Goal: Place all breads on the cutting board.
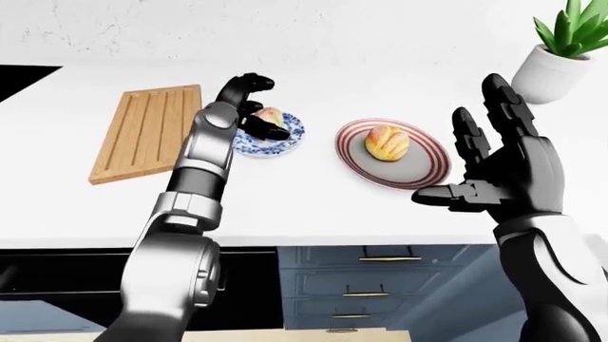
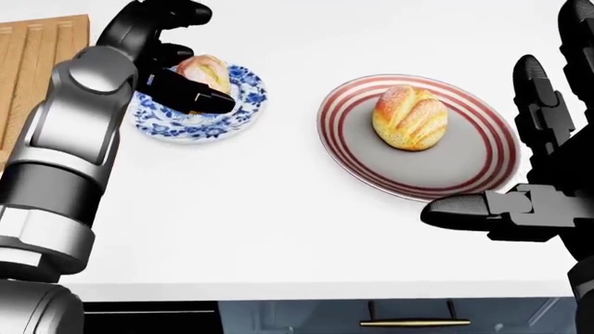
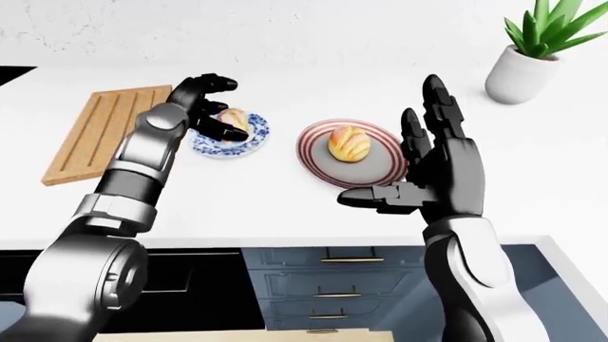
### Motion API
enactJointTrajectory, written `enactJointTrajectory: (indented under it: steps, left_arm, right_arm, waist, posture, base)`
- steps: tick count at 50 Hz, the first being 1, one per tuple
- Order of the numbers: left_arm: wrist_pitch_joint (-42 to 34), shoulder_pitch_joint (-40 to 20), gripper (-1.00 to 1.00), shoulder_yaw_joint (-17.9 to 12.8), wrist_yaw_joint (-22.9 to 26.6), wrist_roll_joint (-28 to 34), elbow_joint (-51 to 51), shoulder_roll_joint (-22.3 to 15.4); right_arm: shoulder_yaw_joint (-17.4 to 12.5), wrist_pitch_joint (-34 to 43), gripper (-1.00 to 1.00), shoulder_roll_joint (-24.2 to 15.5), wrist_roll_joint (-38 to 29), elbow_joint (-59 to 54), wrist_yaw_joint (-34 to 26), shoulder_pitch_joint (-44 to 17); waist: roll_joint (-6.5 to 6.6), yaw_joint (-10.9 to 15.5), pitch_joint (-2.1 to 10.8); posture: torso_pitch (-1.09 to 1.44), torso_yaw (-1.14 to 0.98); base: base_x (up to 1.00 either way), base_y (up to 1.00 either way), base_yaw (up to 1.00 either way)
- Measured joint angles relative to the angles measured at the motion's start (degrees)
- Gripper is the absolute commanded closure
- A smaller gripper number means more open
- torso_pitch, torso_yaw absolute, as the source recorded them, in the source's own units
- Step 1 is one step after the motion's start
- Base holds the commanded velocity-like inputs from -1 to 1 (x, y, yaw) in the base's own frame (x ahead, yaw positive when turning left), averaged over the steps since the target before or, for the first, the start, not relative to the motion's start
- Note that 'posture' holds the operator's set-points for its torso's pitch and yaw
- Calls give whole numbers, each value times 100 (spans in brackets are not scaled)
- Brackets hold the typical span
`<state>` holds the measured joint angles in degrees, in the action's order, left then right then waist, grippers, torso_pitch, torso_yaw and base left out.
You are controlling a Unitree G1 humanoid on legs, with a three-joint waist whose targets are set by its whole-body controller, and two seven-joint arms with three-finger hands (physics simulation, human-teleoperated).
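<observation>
Two breads on plates, none on cutting board [image 1: 145,132] at frame left.
Left hand [image 2: 172,66] curled loosely over bun [image 2: 206,69], unclamped; right hand [image 1: 494,160] spread; could knock bun off.

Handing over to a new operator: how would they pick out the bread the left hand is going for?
On the white counter, right of the wooden cutting board, sits a blue-patterned plate. The bread lies on it under the left hand; the other bread sits on a red-striped plate.

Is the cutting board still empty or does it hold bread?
Empty: the cutting board shows bare wood; both breads sit on plates.
</observation>
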<state>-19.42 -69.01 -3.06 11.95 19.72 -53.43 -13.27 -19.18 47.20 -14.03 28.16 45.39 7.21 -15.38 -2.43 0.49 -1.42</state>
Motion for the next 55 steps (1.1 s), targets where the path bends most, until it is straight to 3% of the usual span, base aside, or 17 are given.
enactJointTrajectory:
  steps: [10,17,32,39,44,55]
  left_arm:
    - [141,16,-42,42,-115,41,-111,67]
    - [207,43,-12,77,-190,121,-74,99]
    - [708,385,-3,222,-333,641,278,162]
    - [869,406,42,195,-449,896,249,203]
    - [852,439,97,158,-471,948,343,195]
    - [115,379,100,68,-199,767,1889,99]
  right_arm:
    - [14,-17,-100,14,-11,9,-12,16]
    - [1,-31,-100,19,-12,7,-28,37]
    - [-21,-49,-100,40,0,59,-46,76]
    - [-59,-50,-100,3,62,68,-38,41]
    - [-60,-12,-100,-23,95,75,1,5]
    - [-182,279,-100,-199,370,276,212,-234]
  waist:
    - [1,1,15]
    - [4,-3,16]
    - [9,3,31]
    - [10,-11,28]
    - [16,-13,16]
    - [21,-21,-25]
  posture:
    - [0,0]
    - [0,0]
    - [0,0]
    - [0,0]
    - [0,0]
    - [0,0]
  base:
    - [0,0,0]
    - [0,0,0]
    - [0,0,0]
    - [0,0,0]
    - [0,0,0]
    - [0,0,0]
